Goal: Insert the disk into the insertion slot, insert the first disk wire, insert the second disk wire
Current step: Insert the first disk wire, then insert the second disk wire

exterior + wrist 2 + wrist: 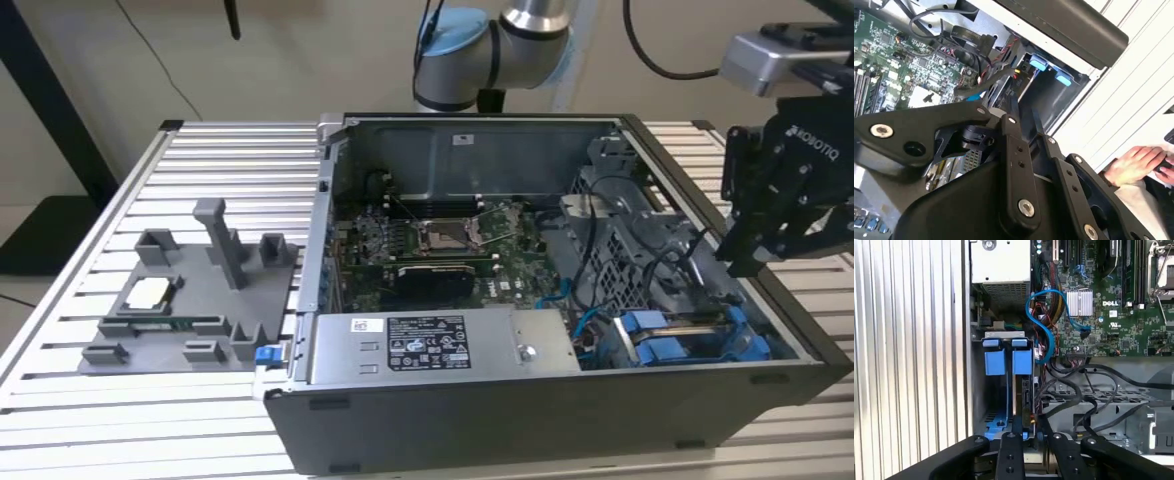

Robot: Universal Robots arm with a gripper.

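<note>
Our fingers [1014, 145] are drawn nearly together, gripping nothing we can see. In the exterior view they hang over the case's [534, 420] wall on the exterior view's right, just above the slot [687, 335] in the case's near corner. In the first wrist view the disk [1026, 397] (edge-on, so little of it shows) appears to stand in that slot under a blue tab [1022, 362]. A blue cable [1046, 330] loops just beside it inside the case. The case rests on the table [174, 420].

Slatted metal table [134, 430] bears an open computer case [534, 420] and grey fixture [200, 300].
</note>
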